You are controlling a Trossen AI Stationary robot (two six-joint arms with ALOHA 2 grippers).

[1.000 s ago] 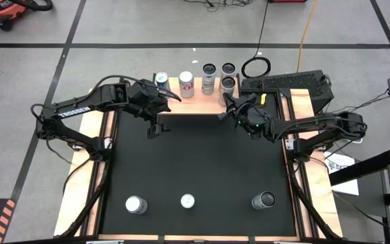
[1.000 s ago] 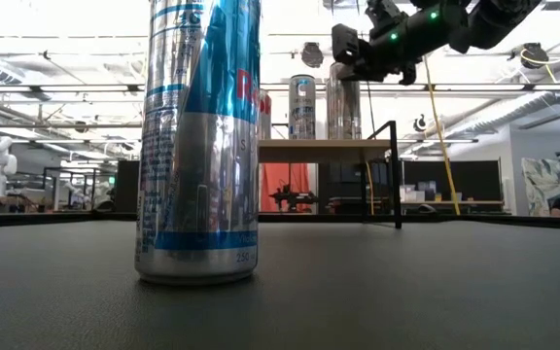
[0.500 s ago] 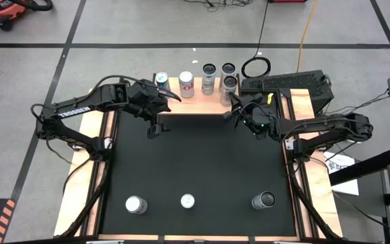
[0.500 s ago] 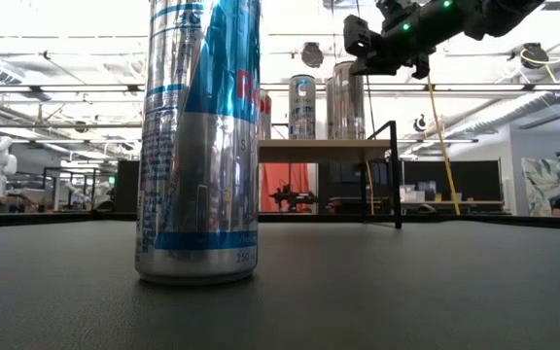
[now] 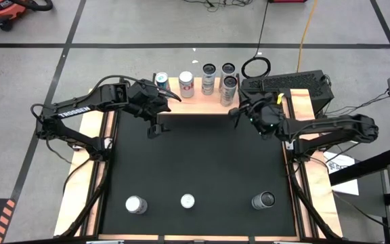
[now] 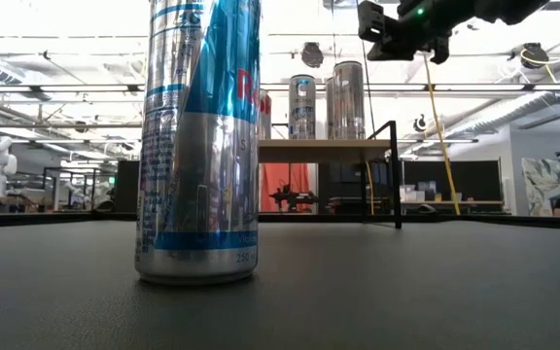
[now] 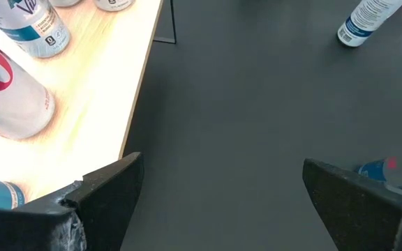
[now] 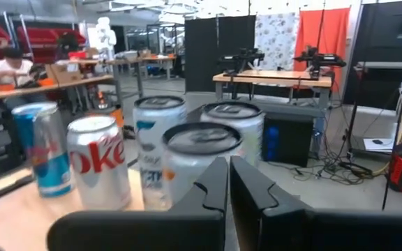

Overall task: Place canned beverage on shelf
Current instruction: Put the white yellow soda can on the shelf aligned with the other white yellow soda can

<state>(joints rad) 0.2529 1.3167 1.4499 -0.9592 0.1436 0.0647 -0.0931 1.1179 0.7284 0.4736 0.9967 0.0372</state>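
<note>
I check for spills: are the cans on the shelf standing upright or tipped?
Upright. The high view shows the round tops of all five cans on the shelf.

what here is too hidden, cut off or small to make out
- Low view: the near slim can runs past the top edge and blocks the left of the shelf.
- Right wrist view: the right gripper covers the lower front of the nearest dark-lidded can.
- Left wrist view: the Coke can is cut by the picture's edge.
- High view: the three cans near the table's front edge are too small to read.
</note>
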